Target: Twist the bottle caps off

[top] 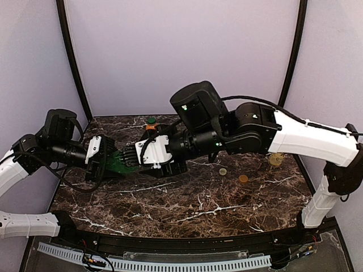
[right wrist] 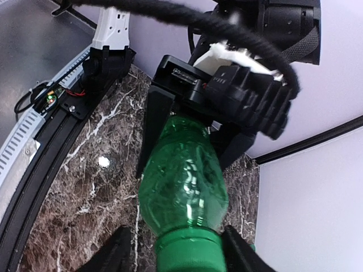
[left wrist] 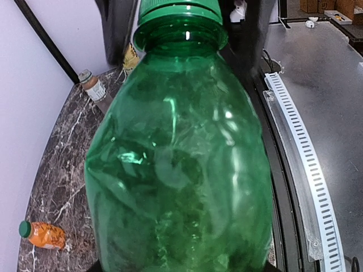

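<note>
Cap [left wrist: 180,10] of the green bottle [top: 121,161] points along its level long axis into our right gripper [right wrist: 180,252], jaws parted either side of it; our left gripper [top: 110,161] clamps the body, over the table [top: 187,209].

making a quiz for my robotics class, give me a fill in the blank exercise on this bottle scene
1. The left gripper clamps a bottle whose colour is ___.
2. The right gripper straddles that bottle's ___, its jaws apart.
3. In the top view, ___ loose caps lie on the table.
4. The brown-label bottle stands ___ near the back wall.

Missing words: green; cap; two; upright.
</note>
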